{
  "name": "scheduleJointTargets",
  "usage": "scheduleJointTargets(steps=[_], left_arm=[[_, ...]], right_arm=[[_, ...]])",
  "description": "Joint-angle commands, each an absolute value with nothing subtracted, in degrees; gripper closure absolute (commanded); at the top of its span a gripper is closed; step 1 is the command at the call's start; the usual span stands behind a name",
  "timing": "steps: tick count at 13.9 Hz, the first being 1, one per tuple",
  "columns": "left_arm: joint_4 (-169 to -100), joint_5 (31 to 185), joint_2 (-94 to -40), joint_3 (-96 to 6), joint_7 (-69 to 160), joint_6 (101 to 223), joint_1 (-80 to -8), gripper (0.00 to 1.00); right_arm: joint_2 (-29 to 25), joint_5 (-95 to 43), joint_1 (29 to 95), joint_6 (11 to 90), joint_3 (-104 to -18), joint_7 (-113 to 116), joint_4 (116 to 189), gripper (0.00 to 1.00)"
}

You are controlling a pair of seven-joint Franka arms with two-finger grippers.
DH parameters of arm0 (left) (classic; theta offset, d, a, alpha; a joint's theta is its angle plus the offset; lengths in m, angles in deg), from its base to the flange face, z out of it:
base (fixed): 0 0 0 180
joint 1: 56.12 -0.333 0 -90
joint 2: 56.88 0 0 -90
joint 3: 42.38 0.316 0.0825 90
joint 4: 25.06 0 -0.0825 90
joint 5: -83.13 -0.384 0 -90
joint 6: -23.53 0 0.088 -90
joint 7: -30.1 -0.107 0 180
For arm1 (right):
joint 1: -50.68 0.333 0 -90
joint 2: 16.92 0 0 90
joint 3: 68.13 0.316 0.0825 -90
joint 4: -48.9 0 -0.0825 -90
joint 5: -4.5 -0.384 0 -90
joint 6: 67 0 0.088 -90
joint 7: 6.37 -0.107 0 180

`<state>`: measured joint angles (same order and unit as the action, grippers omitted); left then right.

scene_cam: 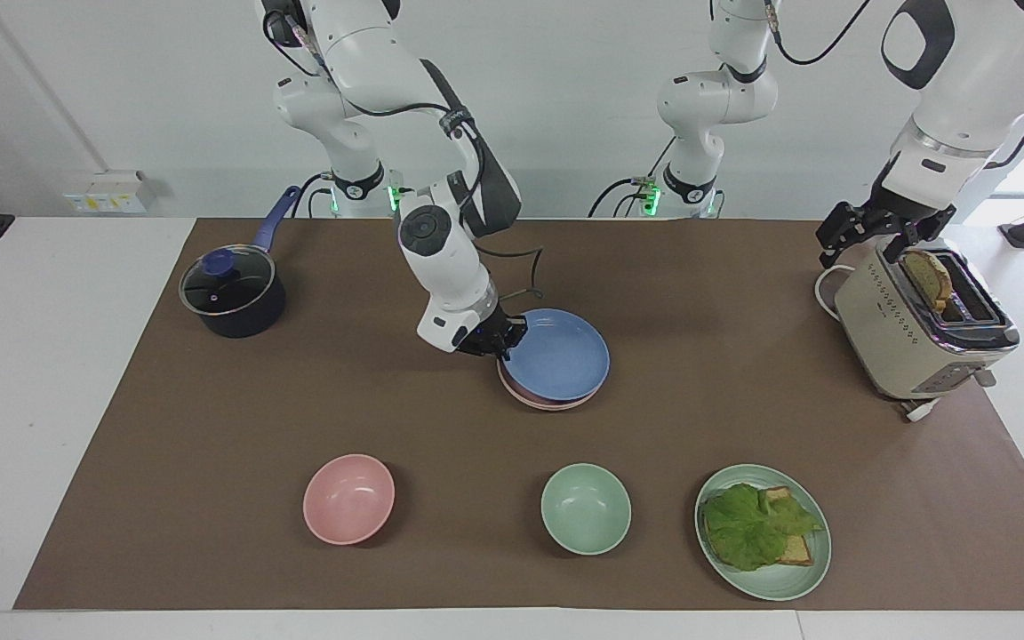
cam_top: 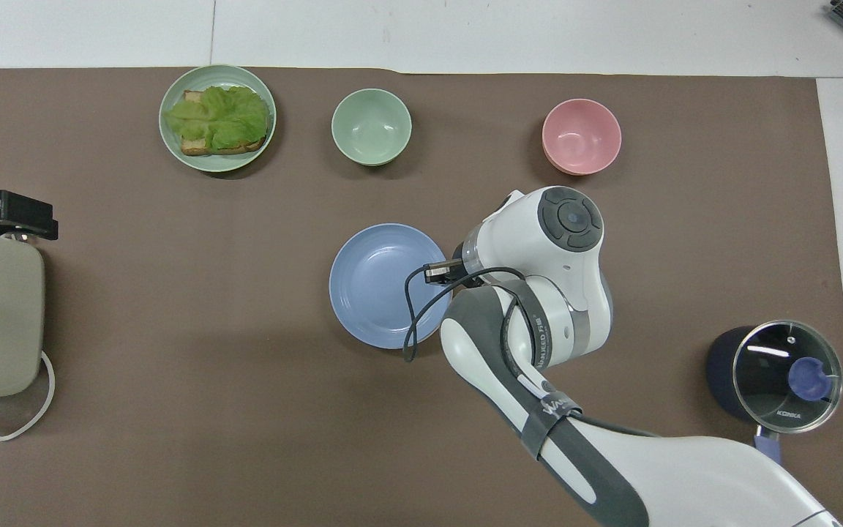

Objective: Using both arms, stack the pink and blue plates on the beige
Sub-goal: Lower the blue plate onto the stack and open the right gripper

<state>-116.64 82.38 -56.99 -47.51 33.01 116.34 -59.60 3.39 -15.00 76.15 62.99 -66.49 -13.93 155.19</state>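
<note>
Going across from the pot end: there's a dark saucepan (scene_cam: 232, 302) with a glass lid sitting on the brown mat (scene_cam: 210, 418). Next the right gripper (scene_cam: 496, 344), jaws clenched on the rim of the blue plate (scene_cam: 558, 354), which sits on the pink plate (scene_cam: 556, 403) mid-table; only a sliver of pink peeks out under it. The beige plate isn't visible from here, if it's under there. Farther from the robots sit a pink bowl (scene_cam: 348, 499), a green bowl (scene_cam: 585, 508) and a green plate (scene_cam: 788, 582) of lettuce and toast. Last, the left gripper (scene_cam: 878, 233) waits over the toaster (scene_cam: 916, 342), jaws spread wide, gripping nothing.
</note>
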Motion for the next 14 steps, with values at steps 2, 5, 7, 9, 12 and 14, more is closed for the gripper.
scheduleJointTargets(steps=[2, 5, 7, 9, 12, 14], left_arm=[[-116.5, 81.5, -56.5, -47.7, 32.8, 115.5, -60.0, 0.00], [-116.5, 81.6, -56.5, -47.7, 32.8, 115.5, -60.0, 0.00], [-116.4, 81.5, -56.5, -47.7, 32.8, 115.5, -60.0, 0.00], [-116.5, 81.6, -56.5, -47.7, 32.8, 115.5, -60.0, 0.00], [-116.5, 81.5, -56.5, -47.7, 32.8, 115.5, -60.0, 0.00], [-116.5, 81.6, -56.5, -47.7, 32.8, 115.5, -60.0, 0.00]], right_arm=[[4.1, -16.6, 76.2, 66.0, -66.5, -11.5, 155.9, 1.00], [4.1, -16.6, 76.2, 66.4, -66.5, -11.4, 156.2, 0.93], [4.0, -16.6, 76.2, 66.4, -66.5, -11.5, 156.1, 0.84], [4.1, -16.6, 76.1, 66.4, -66.5, -11.5, 155.9, 0.67], [4.2, -16.0, 76.1, 66.4, -66.5, -11.6, 154.8, 0.00], [3.7, -15.3, 75.7, 66.4, -67.0, -11.5, 154.2, 0.00]])
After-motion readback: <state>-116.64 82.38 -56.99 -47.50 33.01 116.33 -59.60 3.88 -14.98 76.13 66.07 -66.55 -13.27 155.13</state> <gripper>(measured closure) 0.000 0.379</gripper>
